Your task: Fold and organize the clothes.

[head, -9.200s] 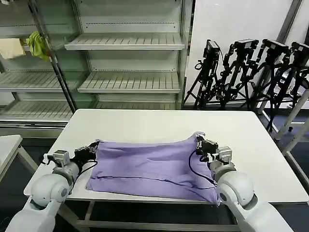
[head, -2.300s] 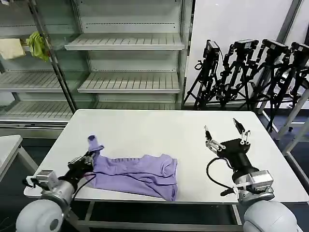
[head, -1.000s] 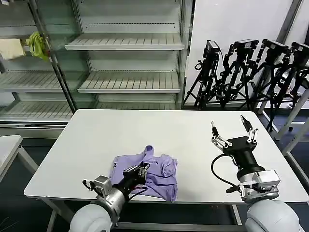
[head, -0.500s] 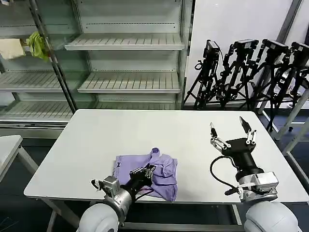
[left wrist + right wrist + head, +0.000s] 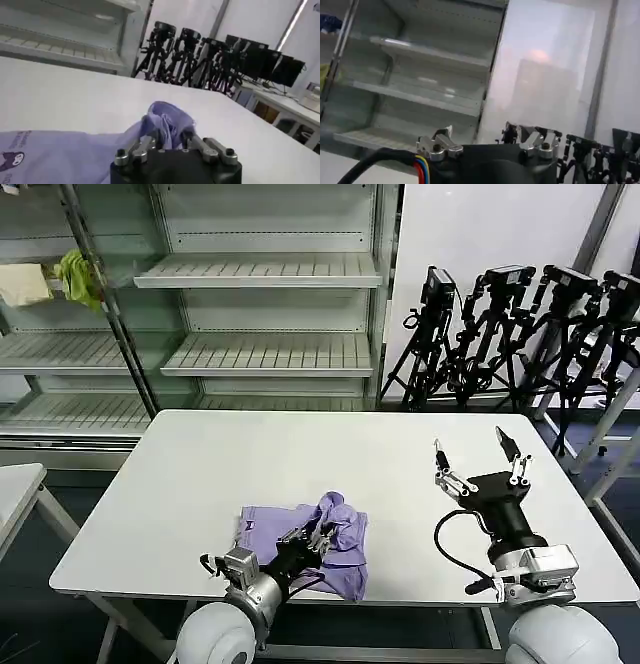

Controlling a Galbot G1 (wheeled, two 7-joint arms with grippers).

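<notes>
Lavender T-shirt point(image 5: 300, 536) lies folded low in the frame on the white table point(image 5: 250, 454); left gripper point(image 5: 318, 536) pinches a limp bunch, best gripped at edges. Right gripper point(image 5: 478, 456) hovers splayed, mid-right.

White surface point(image 5: 300, 449) in front of you, second white surface corner point(image 5: 15, 484) at your left edge. Behind it, grey metal shelving point(image 5: 265, 274) with slatted tiers; yellow-green cloth point(image 5: 78, 276) and cream cloth point(image 5: 22, 282) hang on left rack. White wall panel point(image 5: 480, 234) to your right, row of black camera tripods point(image 5: 520, 334) before it. Dark floor underneath
</notes>
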